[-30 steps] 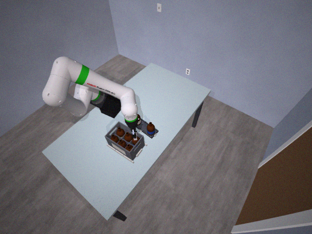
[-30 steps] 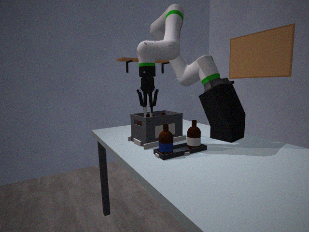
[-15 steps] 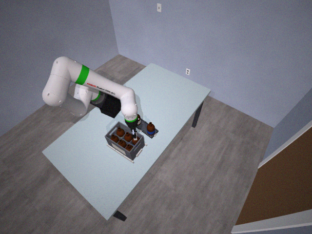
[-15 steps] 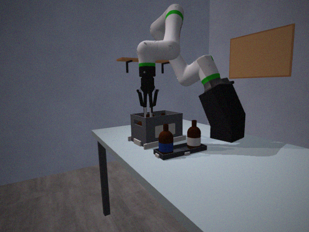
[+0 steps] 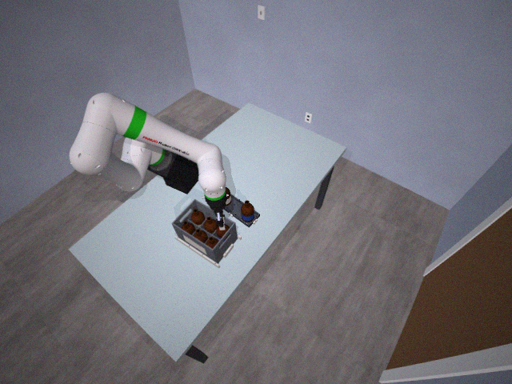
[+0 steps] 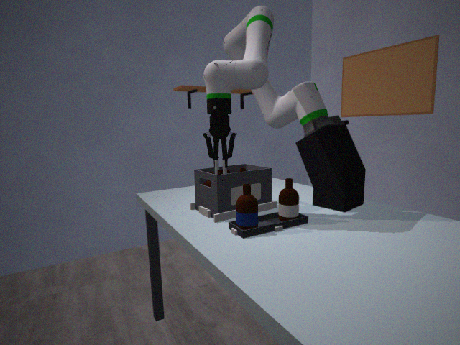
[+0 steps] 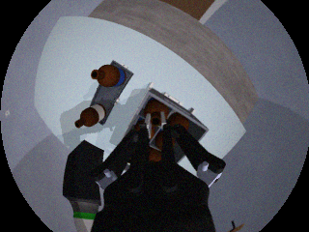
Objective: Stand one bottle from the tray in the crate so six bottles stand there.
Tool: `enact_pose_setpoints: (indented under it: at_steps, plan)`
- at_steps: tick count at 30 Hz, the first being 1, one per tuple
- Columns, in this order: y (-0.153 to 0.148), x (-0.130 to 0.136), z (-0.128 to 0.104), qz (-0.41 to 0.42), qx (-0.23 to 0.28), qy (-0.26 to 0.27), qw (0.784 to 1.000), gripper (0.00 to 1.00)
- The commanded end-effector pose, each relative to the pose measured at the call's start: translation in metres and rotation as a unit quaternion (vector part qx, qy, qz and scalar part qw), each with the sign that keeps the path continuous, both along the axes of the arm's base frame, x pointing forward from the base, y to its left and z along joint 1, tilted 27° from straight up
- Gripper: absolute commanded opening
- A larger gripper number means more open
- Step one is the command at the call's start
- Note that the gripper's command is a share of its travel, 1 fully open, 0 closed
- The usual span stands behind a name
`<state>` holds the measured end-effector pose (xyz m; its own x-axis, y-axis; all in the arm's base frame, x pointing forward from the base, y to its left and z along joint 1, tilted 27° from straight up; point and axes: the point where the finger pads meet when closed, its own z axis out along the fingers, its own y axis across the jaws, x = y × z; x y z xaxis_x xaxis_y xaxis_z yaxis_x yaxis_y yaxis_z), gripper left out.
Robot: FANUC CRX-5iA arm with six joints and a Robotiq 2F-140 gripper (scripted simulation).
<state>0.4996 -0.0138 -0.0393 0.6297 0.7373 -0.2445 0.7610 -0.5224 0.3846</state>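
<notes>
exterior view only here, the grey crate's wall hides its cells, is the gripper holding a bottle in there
Observer: Yes. In the top view the gripper is shut on a brown bottle standing low in the corner cell of the grey plastic crate nearest the tray.
Operator: how many bottles in the crate
Observer: Six brown tops show from above, one per cell, counting the held one.
Operator: is anything left on the tray that i can't see
Observer: No. The wrist view shows only the blue-banded bottle and the white-banded bottle on the dark flat tray.
</notes>
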Motion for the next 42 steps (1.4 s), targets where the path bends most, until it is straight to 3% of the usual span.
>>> enact_pose_setpoints:
  at_steps: [1,42]
  plan:
    - [0.0002,0.0001,0.0001,0.0,0.0,0.0,1.0,0.0]
    - [-0.0044,0.0018,-0.0093,0.0,0.0,0.0,1.0,0.0]
